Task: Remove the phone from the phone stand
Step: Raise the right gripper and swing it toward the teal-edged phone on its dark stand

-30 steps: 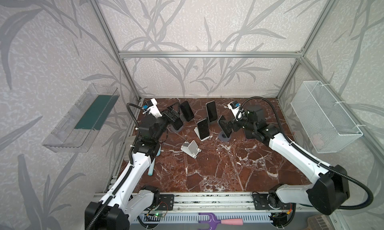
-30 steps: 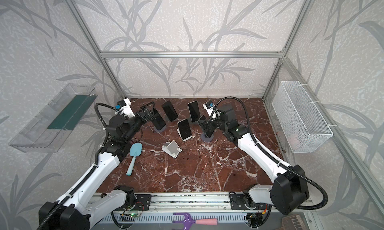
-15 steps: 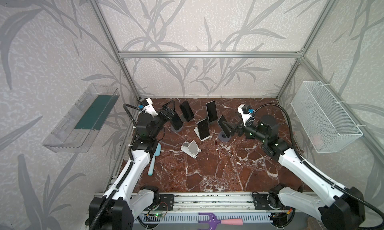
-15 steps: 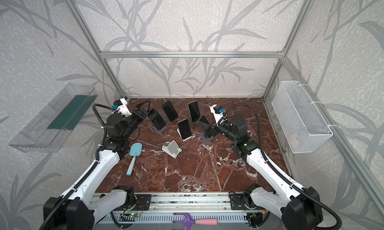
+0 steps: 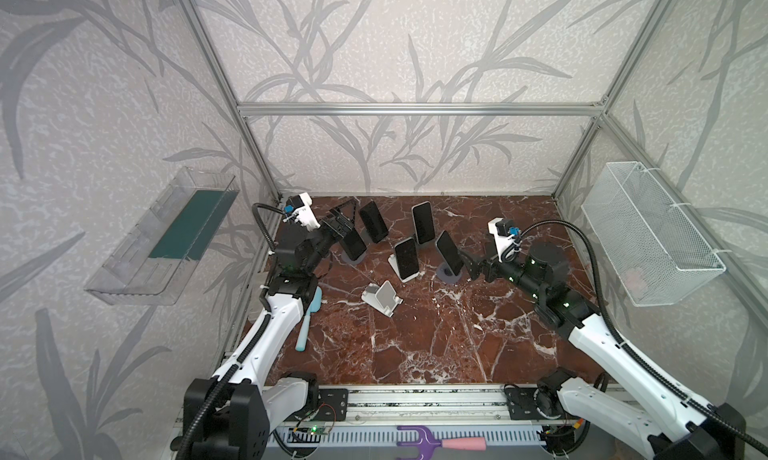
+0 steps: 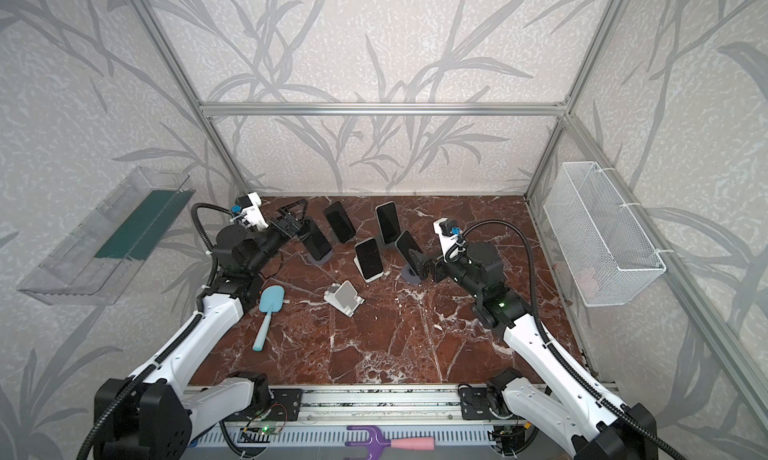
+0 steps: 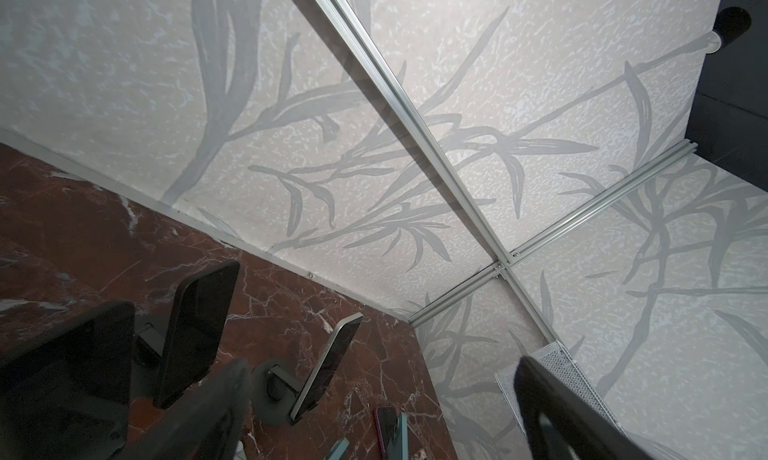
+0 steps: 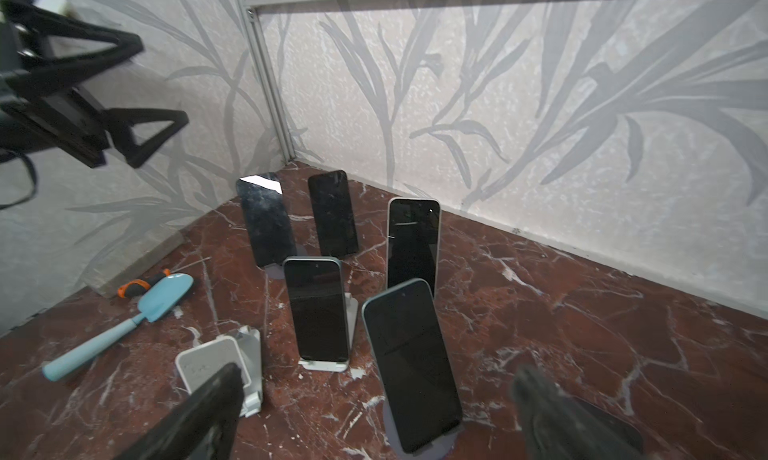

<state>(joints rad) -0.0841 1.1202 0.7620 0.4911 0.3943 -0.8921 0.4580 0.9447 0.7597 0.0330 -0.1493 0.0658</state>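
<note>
Several dark-screened phones lean on stands at the back of the marble floor. The rightmost phone [image 5: 449, 250] [image 6: 409, 246] [image 8: 411, 366] rests on a round grey phone stand [image 5: 449, 275] [image 8: 390, 431]. My right gripper [image 5: 468, 265] [image 6: 424, 263] [image 8: 379, 377] is open just in front of that phone's screen, not gripping it. Raised beside the leftmost phone [image 5: 352, 244] [image 7: 70, 387], my left gripper [image 5: 343, 221] [image 6: 293, 218] [image 7: 382, 374] is open and empty. A white stand [image 5: 382, 297] [image 8: 220, 366] sits empty in front.
A blue spatula [image 5: 307, 320] [image 8: 124, 325] lies by the left arm, with an orange-handled tool [image 8: 141, 285] near the left wall. A wire basket [image 5: 648, 233] hangs on the right wall and a clear shelf [image 5: 166, 237] on the left.
The right arm has drawn back to the right, its open gripper still facing the rightmost phone. The left arm has shifted slightly by the leftmost phone.
</note>
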